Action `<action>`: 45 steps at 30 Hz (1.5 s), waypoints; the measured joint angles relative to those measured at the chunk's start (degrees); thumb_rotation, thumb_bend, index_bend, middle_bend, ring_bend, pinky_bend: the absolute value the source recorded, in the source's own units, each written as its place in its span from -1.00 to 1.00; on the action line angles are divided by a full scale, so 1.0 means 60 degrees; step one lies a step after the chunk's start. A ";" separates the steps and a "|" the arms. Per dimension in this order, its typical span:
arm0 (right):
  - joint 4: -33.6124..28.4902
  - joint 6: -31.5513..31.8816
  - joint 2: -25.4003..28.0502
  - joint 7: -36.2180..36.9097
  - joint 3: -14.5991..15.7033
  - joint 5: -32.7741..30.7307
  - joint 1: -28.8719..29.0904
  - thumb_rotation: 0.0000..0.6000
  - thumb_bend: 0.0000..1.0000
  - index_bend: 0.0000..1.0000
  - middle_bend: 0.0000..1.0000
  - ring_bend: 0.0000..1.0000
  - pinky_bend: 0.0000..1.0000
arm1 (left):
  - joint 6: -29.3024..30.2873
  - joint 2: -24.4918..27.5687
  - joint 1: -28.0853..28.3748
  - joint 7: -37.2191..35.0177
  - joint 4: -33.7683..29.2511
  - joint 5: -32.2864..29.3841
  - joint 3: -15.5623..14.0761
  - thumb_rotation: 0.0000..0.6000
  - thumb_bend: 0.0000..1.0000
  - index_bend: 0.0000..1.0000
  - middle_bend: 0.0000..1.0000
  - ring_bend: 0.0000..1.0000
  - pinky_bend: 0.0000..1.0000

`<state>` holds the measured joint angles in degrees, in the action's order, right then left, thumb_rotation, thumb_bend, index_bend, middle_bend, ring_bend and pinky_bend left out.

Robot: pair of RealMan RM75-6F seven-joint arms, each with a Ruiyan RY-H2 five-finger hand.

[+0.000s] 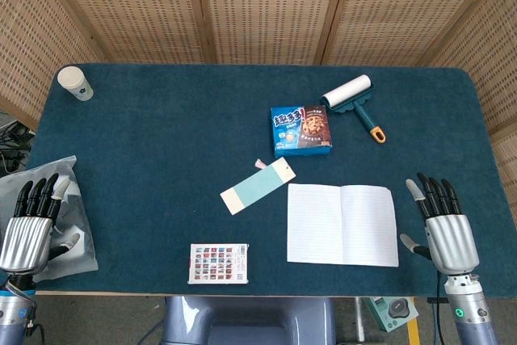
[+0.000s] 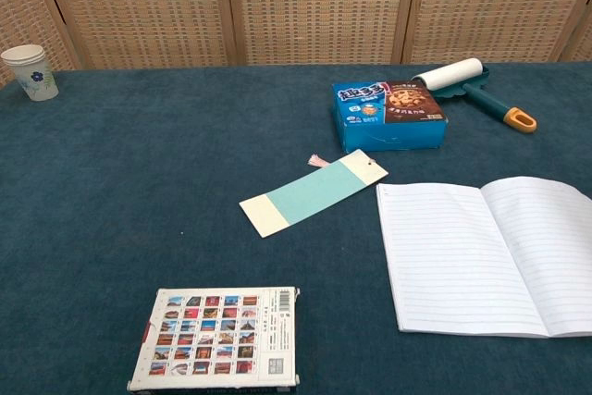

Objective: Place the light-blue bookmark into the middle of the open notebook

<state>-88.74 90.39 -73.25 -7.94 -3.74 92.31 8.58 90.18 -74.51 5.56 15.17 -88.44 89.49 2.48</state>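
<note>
A: Where is the light-blue bookmark [image 1: 258, 187] found?

B: It is seen lying flat on the counter [image 1: 161, 143], just beside the upper left corner of the open notebook [image 1: 342, 225] and apart from it. It is set on a slant, its pale end toward the near left, its holed end with a small pink tassel toward the far right. Nothing is laid on it, so it can be judged free to be lifted.

A: How are the hands held?

B: The left hand [image 1: 29, 224] is kept at the near left edge, back upward, over a clear plastic bag [image 1: 77, 224]; its fingers [image 1: 39, 195] are extended, close side by side, and nothing is held. The right hand [image 1: 443, 220] is kept at the near right edge, right of the notebook, fingers likewise extended and empty. Neither is shown in the chest view. Both appear parked clear of the work, so the task is judged not yet begun.

A: Why is the notebook laid as it is?

B: It is spread open and flat, lined pages up, so the centre fold is exposed as the target.

A: What else is noted?

B: A blue cookie box [image 1: 300, 130] and a lint roller [image 1: 354, 103] are placed beyond the notebook, a paper cup [image 1: 74, 83] at the far left corner, a printed card box [image 1: 218, 263] at the near edge.
</note>
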 measured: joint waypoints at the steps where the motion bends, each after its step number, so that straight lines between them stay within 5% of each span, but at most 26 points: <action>1: 0.0008 0.0001 -0.0005 -0.0002 -0.0001 0.0015 -0.0001 1.00 -0.67 -1.00 -1.00 -1.00 -1.00 | -0.0013 0.0000 0.0002 0.0011 0.0001 -0.0008 0.0004 1.00 -0.92 -1.00 -1.00 -1.00 -1.00; 17: 0.0039 0.0037 -0.0024 0.0255 -0.0124 0.0107 0.0026 1.00 -0.67 -0.99 -1.00 -1.00 -1.00 | 0.0061 0.0214 -0.0059 -0.0054 -0.0222 0.0039 0.0007 1.00 -0.92 -1.00 -1.00 -1.00 -1.00; 28: 0.0030 -0.0507 0.0080 0.0288 -0.0632 0.0290 0.0841 1.00 -0.67 -0.49 -0.99 -1.00 -0.83 | 0.0121 0.0292 -0.0071 -0.0095 -0.0288 -0.0018 0.0115 1.00 -0.92 -1.00 -1.00 -1.00 -1.00; 37: -0.0616 -0.2828 0.0078 -0.0827 -0.1439 0.0174 0.2761 1.00 -0.67 -0.47 -0.97 -1.00 -0.81 | -0.0302 0.0311 0.0079 -0.0409 -0.0171 -0.0488 0.0314 1.00 -0.92 -1.00 -1.00 -1.00 -1.00; 45: -0.0283 -0.5623 -0.1148 -0.1841 -0.2123 -0.0983 0.5214 1.00 -0.67 -0.44 -0.96 -1.00 -0.81 | -0.0797 0.0254 0.0280 -0.0591 0.0084 -0.0779 0.0366 1.00 -0.92 -1.00 -1.00 -1.00 -1.00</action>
<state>-90.44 56.66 -80.14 -18.98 -16.48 86.41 39.86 85.40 -72.98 7.24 11.62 -87.93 84.82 4.68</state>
